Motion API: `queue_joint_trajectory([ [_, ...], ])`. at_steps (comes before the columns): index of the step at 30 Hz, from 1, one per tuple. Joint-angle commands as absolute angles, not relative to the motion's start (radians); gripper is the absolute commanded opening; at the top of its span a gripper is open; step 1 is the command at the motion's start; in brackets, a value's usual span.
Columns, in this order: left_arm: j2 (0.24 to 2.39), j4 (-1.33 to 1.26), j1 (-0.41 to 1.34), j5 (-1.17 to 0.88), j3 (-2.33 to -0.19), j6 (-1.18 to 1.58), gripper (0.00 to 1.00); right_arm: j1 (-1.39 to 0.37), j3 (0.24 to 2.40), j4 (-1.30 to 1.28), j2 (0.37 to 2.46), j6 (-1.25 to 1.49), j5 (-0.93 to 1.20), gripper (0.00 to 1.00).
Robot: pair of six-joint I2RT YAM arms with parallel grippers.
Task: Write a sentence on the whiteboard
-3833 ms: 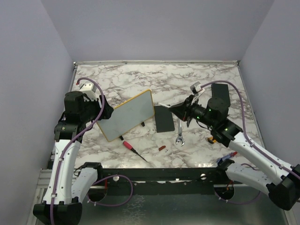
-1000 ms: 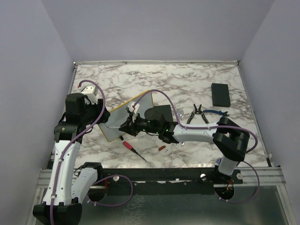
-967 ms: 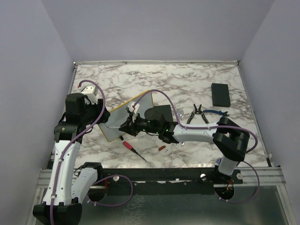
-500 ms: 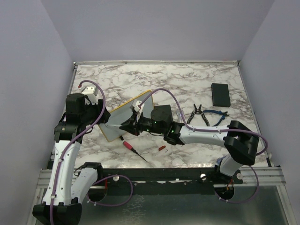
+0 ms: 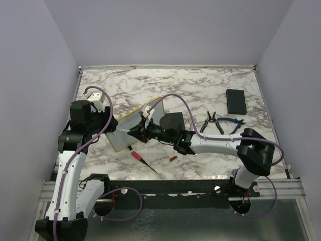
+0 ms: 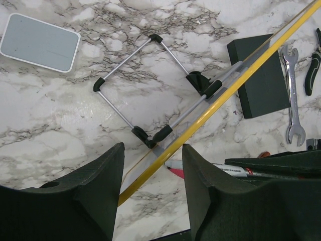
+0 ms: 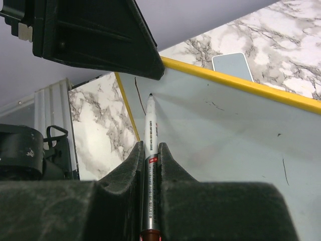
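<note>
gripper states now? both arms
Left gripper: fingers apart astride the edge of the whiteboard; clamped or not, cannot tell.
Right gripper: closed on the pen, tip at the whiteboard.

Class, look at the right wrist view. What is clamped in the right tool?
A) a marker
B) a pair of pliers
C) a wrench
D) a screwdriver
A: a white marker sits clamped in the right tool, its dark tip at the pale face of the whiteboard.
</note>
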State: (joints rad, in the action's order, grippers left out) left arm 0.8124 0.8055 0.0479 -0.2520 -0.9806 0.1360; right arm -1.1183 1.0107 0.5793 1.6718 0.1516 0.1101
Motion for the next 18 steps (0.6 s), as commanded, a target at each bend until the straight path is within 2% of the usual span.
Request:
queue_joint_trajectory([
  [1,0.797,0.821,0.053,-0.243,-0.995,0.126,0.51,-1.126,1.047,0.605,1.699,0.132,0.069,0.01],
  [18,0.798,0.821,0.055,-0.246,-0.994,0.125,0.5,-1.126,1.081,0.572,1.755,0.127,0.118,0.01],
])
